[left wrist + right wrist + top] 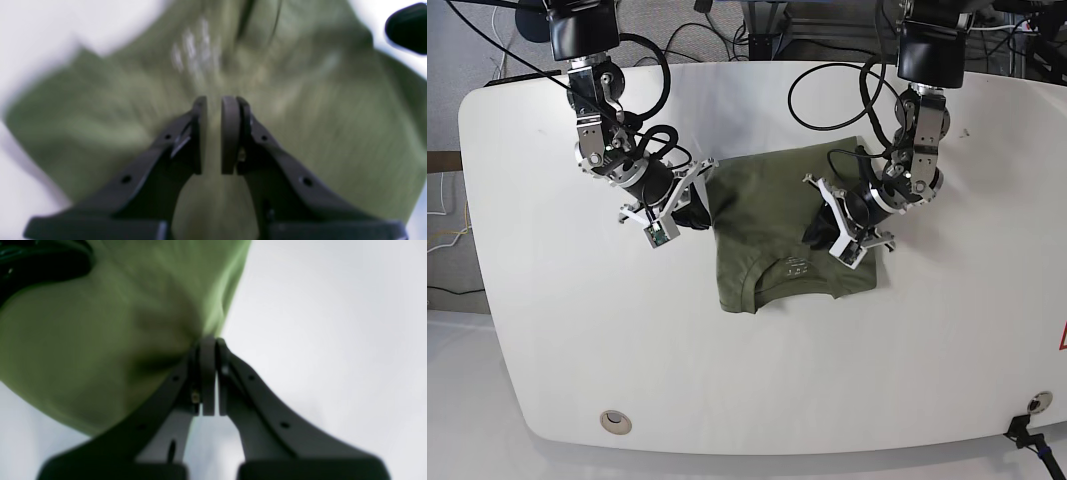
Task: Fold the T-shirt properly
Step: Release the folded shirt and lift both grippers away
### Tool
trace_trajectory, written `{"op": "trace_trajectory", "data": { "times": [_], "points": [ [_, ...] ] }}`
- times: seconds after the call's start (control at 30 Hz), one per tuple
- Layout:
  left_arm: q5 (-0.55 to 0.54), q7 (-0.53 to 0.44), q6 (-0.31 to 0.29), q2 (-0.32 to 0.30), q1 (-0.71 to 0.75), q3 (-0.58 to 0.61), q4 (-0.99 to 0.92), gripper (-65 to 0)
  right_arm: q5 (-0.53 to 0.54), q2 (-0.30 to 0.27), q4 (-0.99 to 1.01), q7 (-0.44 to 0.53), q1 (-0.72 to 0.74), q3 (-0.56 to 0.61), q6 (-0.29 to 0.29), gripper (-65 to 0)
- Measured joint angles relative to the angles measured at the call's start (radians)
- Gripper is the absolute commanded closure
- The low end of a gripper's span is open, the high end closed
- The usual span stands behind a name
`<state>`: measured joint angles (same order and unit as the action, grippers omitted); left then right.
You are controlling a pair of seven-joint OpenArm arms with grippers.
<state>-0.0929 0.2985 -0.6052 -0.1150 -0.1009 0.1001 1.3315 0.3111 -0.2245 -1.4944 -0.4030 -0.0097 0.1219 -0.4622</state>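
Note:
The olive-green T-shirt (pixel 767 215) lies partly folded on the middle of the white table (pixel 577 330), collar and label toward the near edge. My right gripper (pixel 697 210) is at the shirt's left edge. In the right wrist view it (pixel 209 340) is shut and empty above that edge, and the T-shirt (pixel 100 340) is shadowed below the tips. My left gripper (pixel 817 227) hovers over the shirt's right half. In the blurred left wrist view it (pixel 214 100) shows a narrow gap with nothing clearly pinched, above the T-shirt (pixel 317 110) and its white label print (pixel 193 50).
Black cables (pixel 827 90) loop across the back of the table behind the arms. A round hole (pixel 614 421) sits near the front left edge. The other arm shows as a dark shape in the left wrist view (pixel 408 28) and in the right wrist view (pixel 43 260).

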Motion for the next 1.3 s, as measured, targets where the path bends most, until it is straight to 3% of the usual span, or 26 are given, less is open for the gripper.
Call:
{"op": "trace_trajectory", "data": {
  "times": [0.23,0.37,0.47,0.53,0.63,0.7,0.77,1.13,1.23,1.3],
  "points": [
    [0.003,0.001,-0.009,-0.018,0.023,-0.01,0.204,-7.3,0.002,0.0,-0.137,-0.106,0.064,-0.002,-0.001,0.0],
    [0.003,-0.002,0.005,-0.044,0.116,-0.121,0.315,-7.3,-0.011,0.032,-0.182,-0.133,0.071,0.003,0.006,0.0],
    [0.003,-0.015,0.003,-0.032,0.191,-0.247,0.352,-7.3,-0.138,0.069,-0.251,-0.113,0.067,0.005,0.082,0.0],
    [0.007,-0.077,0.011,-0.015,0.22,-0.322,0.357,-7.3,-0.212,0.094,-0.252,-0.041,0.045,-0.021,0.123,0.0],
    [0.0,-0.208,0.011,0.013,0.273,-0.381,0.364,-7.3,-0.236,0.102,-0.25,0.058,-0.003,-0.099,0.121,0.0],
    [0.007,-0.245,0.004,0.016,0.322,-0.379,0.364,-7.3,-0.241,0.097,-0.253,0.061,-0.032,-0.13,0.126,0.0],
    [0.004,-0.291,0.005,0.018,0.38,-0.38,0.373,-7.3,-0.246,0.095,-0.293,0.061,-0.084,-0.15,0.126,0.0],
    [-0.003,-0.306,0.004,0.021,0.817,-0.396,0.607,-7.3,-0.237,0.1,-0.503,0.081,-0.52,-0.23,0.12,0.0],
    [-0.005,-0.314,0.006,0.04,0.931,-0.452,0.619,-7.3,-0.241,0.097,-0.507,0.206,-0.666,-0.266,0.144,0.0],
    [-0.004,-0.308,0.008,0.09,0.979,-0.499,0.617,-7.3,-0.245,0.097,-0.507,0.25,-0.753,-0.27,0.135,0.0]
  ]
}}
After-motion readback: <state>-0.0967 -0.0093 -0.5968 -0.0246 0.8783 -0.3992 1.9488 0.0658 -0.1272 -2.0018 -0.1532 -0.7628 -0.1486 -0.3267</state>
